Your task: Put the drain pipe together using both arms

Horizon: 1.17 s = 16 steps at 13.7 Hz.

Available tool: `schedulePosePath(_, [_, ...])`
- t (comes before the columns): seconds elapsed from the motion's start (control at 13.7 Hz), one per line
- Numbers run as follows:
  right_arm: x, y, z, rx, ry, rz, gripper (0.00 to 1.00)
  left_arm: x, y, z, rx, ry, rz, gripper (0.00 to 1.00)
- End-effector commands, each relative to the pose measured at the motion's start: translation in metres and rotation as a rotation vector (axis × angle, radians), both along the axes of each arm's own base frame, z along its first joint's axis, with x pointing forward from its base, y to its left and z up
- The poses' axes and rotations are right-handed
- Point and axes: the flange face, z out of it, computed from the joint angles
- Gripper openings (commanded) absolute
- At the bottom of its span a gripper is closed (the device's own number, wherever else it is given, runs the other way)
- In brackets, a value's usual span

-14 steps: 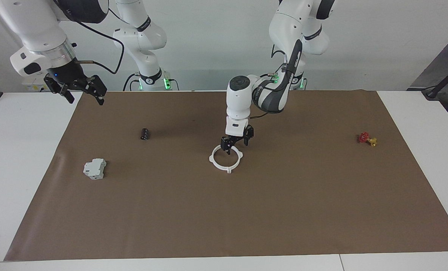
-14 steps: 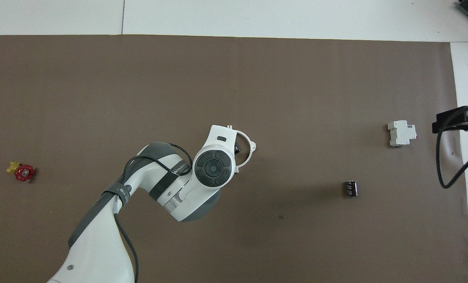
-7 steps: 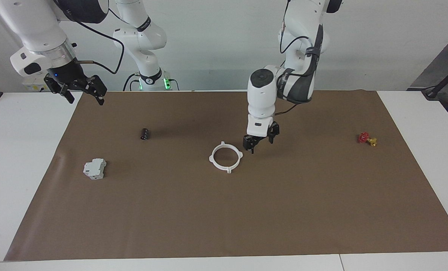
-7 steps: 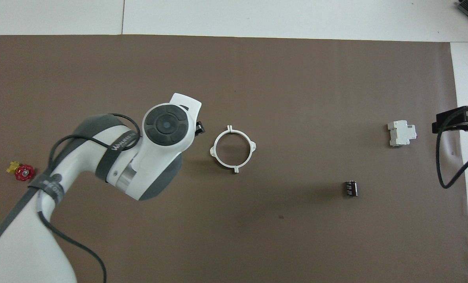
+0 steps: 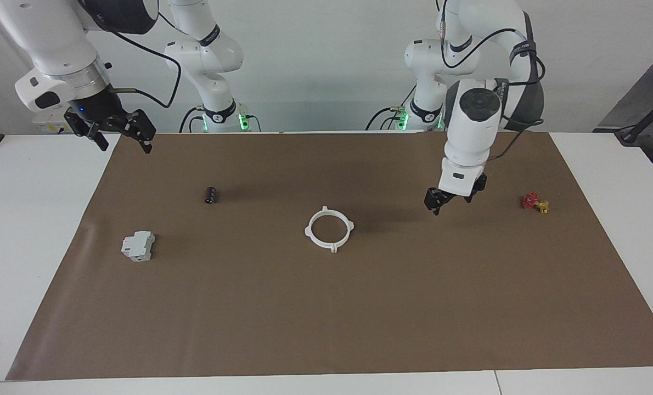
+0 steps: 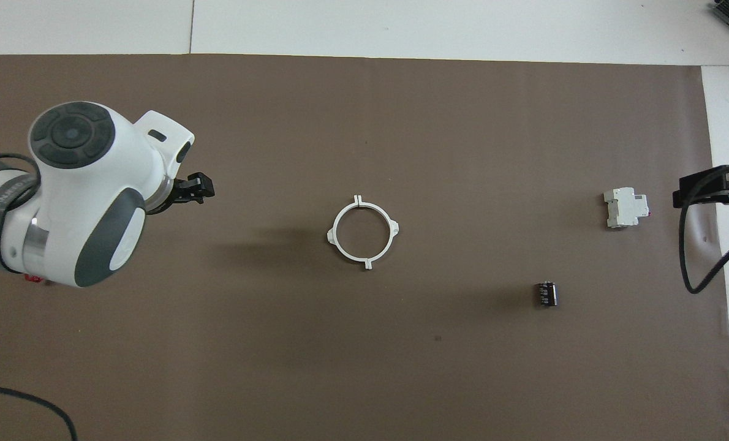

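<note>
Two half-arcs lie joined as one white drain pipe ring (image 5: 330, 229) at mid-mat. Left gripper (image 5: 449, 199), fingers spread and empty, hangs at its 3 o'clock in the facing view; right gripper (image 5: 119, 133), spread, waits. An unseated joint could spring apart if nudged.

A matt brown paper-like sheet (image 5: 326, 307) covers the smooth white bench (image 5: 30, 230). The drain pipe (image 5: 330, 228) looks like smooth white plastic. Both arms (image 5: 472, 126) have glossy white shells with dark bands.
</note>
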Motion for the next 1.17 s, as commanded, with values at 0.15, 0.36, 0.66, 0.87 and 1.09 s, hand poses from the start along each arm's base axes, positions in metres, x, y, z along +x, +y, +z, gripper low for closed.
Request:
schedulePosePath(0.15, [-0.001,-0.002,-0.002,-0.001,-0.005,0.016,1.0,-0.012,0.1,0.034,-0.082,0.073,-0.163,1.0])
schedulePosePath(0.36, [-0.001,-0.002,-0.002,-0.001,-0.005,0.016,1.0,-0.021,0.154,0.05,-0.174,0.073,-0.231,1.0])
schedulePosePath(0.66, [-0.001,-0.003,-0.002,0.001,-0.005,0.014,1.0,-0.014,0.142,0.066,-0.165,0.03,-0.238,1.0])
schedulePosePath(0.87, [-0.001,-0.003,-0.002,0.001,-0.005,0.013,1.0,-0.009,0.137,0.087,-0.158,-0.003,-0.222,1.0])
schedulePosePath(1.09, [-0.001,-0.003,-0.002,0.001,-0.007,0.014,1.0,-0.01,0.135,0.109,-0.155,-0.023,-0.229,1.0])
